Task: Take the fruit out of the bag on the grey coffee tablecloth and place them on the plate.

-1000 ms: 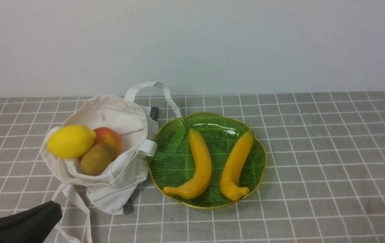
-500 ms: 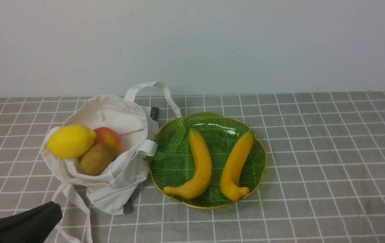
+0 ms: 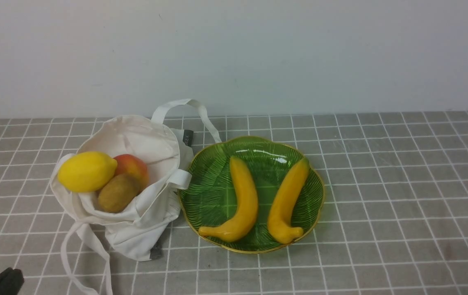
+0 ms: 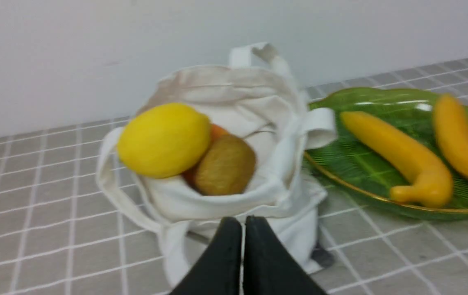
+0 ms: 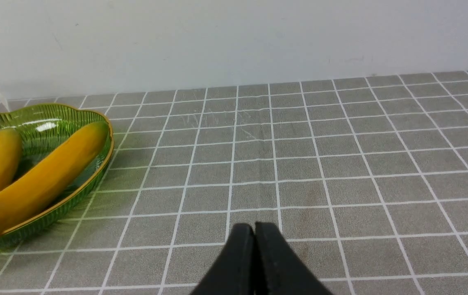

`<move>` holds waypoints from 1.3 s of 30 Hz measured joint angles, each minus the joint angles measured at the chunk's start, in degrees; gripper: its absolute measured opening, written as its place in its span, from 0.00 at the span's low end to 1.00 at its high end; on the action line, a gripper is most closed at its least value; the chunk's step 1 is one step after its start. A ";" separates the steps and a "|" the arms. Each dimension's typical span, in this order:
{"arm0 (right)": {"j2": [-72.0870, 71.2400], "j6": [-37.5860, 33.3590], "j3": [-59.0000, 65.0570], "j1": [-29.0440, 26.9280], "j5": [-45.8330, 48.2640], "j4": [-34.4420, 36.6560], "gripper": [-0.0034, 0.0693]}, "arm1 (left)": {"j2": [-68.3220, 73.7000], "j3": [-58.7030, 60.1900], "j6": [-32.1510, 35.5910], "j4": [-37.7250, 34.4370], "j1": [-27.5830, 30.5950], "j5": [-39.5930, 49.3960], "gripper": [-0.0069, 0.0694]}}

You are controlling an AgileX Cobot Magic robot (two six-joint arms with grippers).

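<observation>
Still in the slumped bag (image 3: 135,196), beside the plate (image 3: 201,192), the glossy lemon (image 3: 86,171) looks light, hard and slippery, best pinched across its middle; both grippers (image 4: 242,223) (image 5: 254,228) sit closed, empty

1. We see the bag (image 3: 135,192) lying on the tablecloth (image 3: 381,184) at the left, its mouth open.
2. In the bag, the lemon (image 3: 86,171) sits leftmost, the round fruit (image 3: 135,166) just to its right, and the kiwi (image 3: 117,192) in front of both, touching them.
3. The plate (image 3: 209,192) lies just to the right of the bag, touching its side.
4. On the plate, two bananas lie side by side: the left banana (image 3: 240,200) and the right banana (image 3: 286,200).
5. One strap handle (image 3: 185,110) arches behind the bag; another (image 3: 86,254) trails in front.
</observation>
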 joint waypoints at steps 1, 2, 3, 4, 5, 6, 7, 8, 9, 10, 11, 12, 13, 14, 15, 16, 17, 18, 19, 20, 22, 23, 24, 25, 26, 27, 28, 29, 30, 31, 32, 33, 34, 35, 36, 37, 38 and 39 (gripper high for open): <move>0.00 0.00 0.00 0.00 0.00 0.00 0.03 | -1.18 0.95 0.00 0.22 2.58 0.07 0.08; 0.00 0.00 0.00 0.00 0.00 0.00 0.03 | -1.52 1.17 0.00 0.30 3.88 0.15 0.08; 0.00 0.00 0.00 0.00 0.00 0.00 0.03 | -1.68 1.28 0.00 0.35 4.75 0.21 0.08; 0.00 0.00 0.00 0.00 0.00 0.00 0.03 | -1.83 1.41 0.00 0.43 5.97 0.33 0.08; 0.00 0.00 0.00 0.00 0.00 0.00 0.03 | -1.85 1.41 0.00 0.48 6.92 0.50 0.08; 0.00 0.00 0.00 0.00 0.00 0.00 0.03 | -1.89 1.41 0.00 0.48 7.86 1.26 0.08; 0.00 0.00 0.00 0.00 0.00 0.00 0.03 | -1.89 1.41 0.00 0.48 7.86 1.26 0.08; 0.00 0.00 0.00 0.00 0.00 0.00 0.03 | -1.89 1.41 0.00 0.48 8.00 2.56 0.08; 0.00 0.00 0.00 0.00 0.00 0.00 0.03 | -1.89 1.41 0.00 0.48 8.00 3.38 0.08; 0.00 0.00 0.00 0.00 0.00 0.00 0.03 | -1.89 1.41 0.00 0.48 7.60 5.10 0.08; 0.00 0.00 0.00 0.00 0.00 0.00 0.03 | -1.89 1.45 0.00 0.48 7.32 5.92 0.08; 0.00 0.00 0.00 0.00 0.00 0.00 0.03 | -1.89 1.45 0.00 0.48 7.13 6.57 0.08; 0.00 0.00 0.00 0.00 0.00 0.00 0.03 | -1.89 1.45 0.00 0.48 6.92 7.68 0.08; 0.00 0.00 0.00 0.00 0.00 0.00 0.03 | -1.89 1.45 0.00 0.48 6.78 8.18 0.08; 0.00 0.00 0.00 0.00 0.00 0.00 0.03 | -1.89 1.45 0.00 0.48 6.65 8.49 0.08; 0.00 0.00 0.00 0.00 0.00 0.00 0.03 | -1.89 1.45 0.00 0.48 6.65 8.57 0.08; 0.00 0.00 0.00 0.00 0.00 0.00 0.03 | -1.89 1.45 0.00 0.48 6.65 8.62 0.08; 0.00 0.00 0.00 0.00 0.00 0.00 0.03 | -1.89 1.45 0.00 0.48 6.65 8.62 0.08; 0.00 0.00 0.00 0.00 0.00 0.00 0.03 | -1.89 1.45 0.00 0.48 6.65 8.62 0.08; 0.00 0.00 0.00 0.00 0.00 0.00 0.03 | -1.89 1.45 0.00 0.48 6.65 8.62 0.08; 0.00 0.00 0.00 0.00 0.00 0.00 0.03 | -1.89 1.45 0.00 0.48 6.65 8.62 0.08; 0.00 0.00 0.00 0.00 0.00 0.00 0.03 | -1.89 1.45 0.00 0.48 6.65 8.62 0.08; 0.00 0.00 0.00 0.00 0.00 0.00 0.03 | -1.89 1.45 0.00 0.48 6.65 8.62 0.08; 0.00 0.00 0.00 0.00 0.00 0.00 0.03 | -1.89 1.45 0.00 0.48 6.65 8.62 0.08; 0.00 0.00 0.00 0.00 0.00 0.00 0.03 | -1.89 1.45 0.00 0.48 6.65 8.62 0.08; 0.00 0.00 0.00 0.00 0.00 0.00 0.03 | -1.89 1.45 0.00 0.48 6.65 8.62 0.08; 0.00 0.00 0.00 0.00 0.00 0.00 0.03 | -1.89 1.45 0.00 0.48 6.65 8.62 0.08; 0.00 0.00 0.00 0.00 0.00 0.00 0.03 | -1.89 1.45 0.00 0.48 6.65 8.62 0.08; 0.00 0.00 0.00 0.00 0.00 0.00 0.03 | -1.89 1.45 0.00 0.48 6.65 8.62 0.08; 0.00 0.00 0.00 0.00 0.00 0.00 0.03 | -1.89 1.45 0.00 0.48 6.65 8.62 0.08; 0.00 0.00 0.00 0.00 0.00 0.00 0.03 | -1.89 1.45 0.00 0.48 6.65 8.62 0.08; 0.00 0.00 0.00 0.00 0.00 0.00 0.03 | -1.89 1.45 0.00 0.48 6.65 8.62 0.08; 0.00 0.00 0.00 0.00 0.00 0.00 0.03 | -1.89 1.45 0.00 0.48 6.65 8.62 0.08; 0.00 0.00 0.00 0.00 0.00 0.00 0.03 | -1.89 1.45 0.00 0.48 6.65 8.62 0.08; 0.00 0.00 0.00 0.00 0.00 0.00 0.03 | -1.89 1.45 0.00 0.48 6.65 8.62 0.08; 0.00 0.00 0.00 0.00 0.00 0.00 0.03 | -1.89 1.45 0.00 0.48 6.65 8.63 0.08; 0.00 0.00 0.00 0.00 0.00 0.00 0.03 | -1.89 1.45 0.00 0.48 6.65 8.63 0.08; 0.00 0.00 0.00 0.00 0.00 0.00 0.03 | -1.89 1.45 0.00 0.48 6.65 8.63 0.08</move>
